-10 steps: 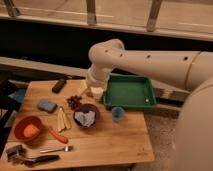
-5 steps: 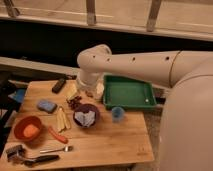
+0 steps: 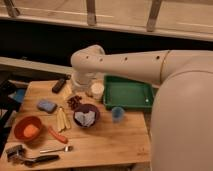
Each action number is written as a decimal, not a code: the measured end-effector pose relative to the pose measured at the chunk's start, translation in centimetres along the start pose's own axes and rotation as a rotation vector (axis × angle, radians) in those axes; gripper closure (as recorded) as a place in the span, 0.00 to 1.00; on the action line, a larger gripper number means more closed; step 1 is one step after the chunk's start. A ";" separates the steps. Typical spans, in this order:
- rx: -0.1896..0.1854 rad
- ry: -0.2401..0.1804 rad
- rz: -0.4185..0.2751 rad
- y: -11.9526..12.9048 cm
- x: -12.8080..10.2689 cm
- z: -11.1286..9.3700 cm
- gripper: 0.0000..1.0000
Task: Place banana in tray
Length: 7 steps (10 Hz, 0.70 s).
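The banana (image 3: 61,119) lies as slim pale-yellow pieces on the wooden table (image 3: 105,142), just left of the dark purple bowl (image 3: 86,115). The green tray (image 3: 127,95) sits at the back right of the table, and its floor looks bare. My gripper (image 3: 71,91) hangs under the white wrist near the table's back middle. It is above the dark red fruit (image 3: 75,101), behind the banana and left of the tray. It is not touching the banana.
A white cup (image 3: 97,90) stands at the tray's left rim, a small blue cup (image 3: 118,114) in front of the tray. On the left are an orange bowl (image 3: 28,128), an orange-red stick (image 3: 56,134), a blue sponge (image 3: 47,105) and a black remote (image 3: 60,85). Utensils (image 3: 35,156) lie at the front left.
My arm has swung left, from beside the tray's left edge to above the table's back middle. The gripper is now nearer the banana. The objects have not moved.
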 end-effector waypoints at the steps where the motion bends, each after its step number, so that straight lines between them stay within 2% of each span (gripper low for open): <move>1: -0.011 0.002 -0.031 1.8 -1.1 0.9 0.20; 4: -0.052 0.017 -0.110 6.9 -3.5 3.7 0.20; 7: -0.104 0.053 -0.163 9.7 -4.1 6.7 0.20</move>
